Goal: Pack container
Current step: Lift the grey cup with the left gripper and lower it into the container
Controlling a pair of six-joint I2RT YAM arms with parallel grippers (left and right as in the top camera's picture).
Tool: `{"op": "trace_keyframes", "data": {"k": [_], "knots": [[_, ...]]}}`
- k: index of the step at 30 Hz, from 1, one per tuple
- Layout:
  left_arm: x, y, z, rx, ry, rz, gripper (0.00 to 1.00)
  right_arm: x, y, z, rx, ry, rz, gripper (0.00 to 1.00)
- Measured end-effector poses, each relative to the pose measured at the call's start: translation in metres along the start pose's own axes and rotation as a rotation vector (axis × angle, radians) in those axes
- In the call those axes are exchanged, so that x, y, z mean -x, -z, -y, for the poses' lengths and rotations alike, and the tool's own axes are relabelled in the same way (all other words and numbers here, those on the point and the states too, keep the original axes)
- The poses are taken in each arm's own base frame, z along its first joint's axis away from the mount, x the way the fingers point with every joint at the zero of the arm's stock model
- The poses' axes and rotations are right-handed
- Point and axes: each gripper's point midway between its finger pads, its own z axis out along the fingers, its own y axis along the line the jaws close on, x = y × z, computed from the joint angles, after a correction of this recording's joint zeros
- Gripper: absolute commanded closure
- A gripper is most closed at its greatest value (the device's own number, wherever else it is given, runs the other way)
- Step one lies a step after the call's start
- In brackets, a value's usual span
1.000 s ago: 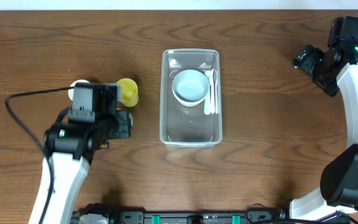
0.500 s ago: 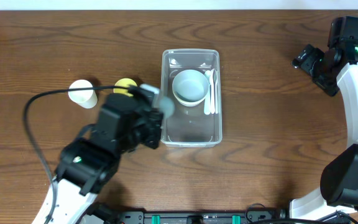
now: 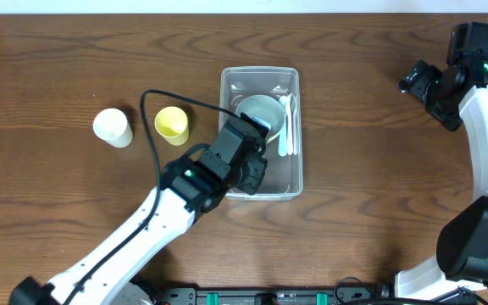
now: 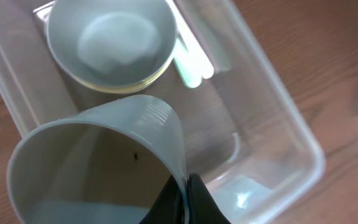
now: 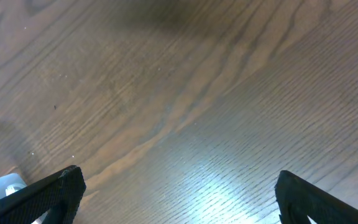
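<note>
The clear plastic container [image 3: 260, 188] stands at the table's middle; it also shows in the left wrist view [image 4: 291, 118]. A pale bowl [image 3: 259, 112] [image 4: 114, 40] and white utensils [image 3: 287, 125] [image 4: 194, 65] lie in its far half. My left gripper [image 4: 188, 186] is shut on the rim of a pale blue cup [image 4: 98, 168] and holds it above the container's near-left part, beside the bowl. In the overhead view the left gripper [image 3: 248, 161] covers that cup. My right gripper [image 5: 179, 193] is open and empty over bare wood at the far right [image 3: 435, 85].
A yellow cup [image 3: 172, 124] and a white cup [image 3: 113, 127] stand on the table left of the container. The left arm's cable loops above the yellow cup. The right arm stands along the right edge.
My left arm has swung right from beside the yellow cup to over the container, carrying the pale blue cup. The right arm has not moved.
</note>
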Motion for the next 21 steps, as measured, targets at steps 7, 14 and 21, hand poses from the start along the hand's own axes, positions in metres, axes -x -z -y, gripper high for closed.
{"op": "trace_keyframes", "data": {"k": [7,14,21], "knots": [[-0.01,-0.027,-0.015,0.086,-0.002,-0.061,0.94,0.0,0.0,0.0,0.0,0.0,0.0,0.01],[-0.028,-0.056,-0.02,0.11,-0.005,-0.145,0.94,0.0,0.0,0.0,0.0,0.0,0.0,0.01],[-0.029,-0.062,-0.022,0.122,-0.01,-0.149,0.66,0.0,0.0,0.0,0.0,0.0,0.0,0.01]]}}
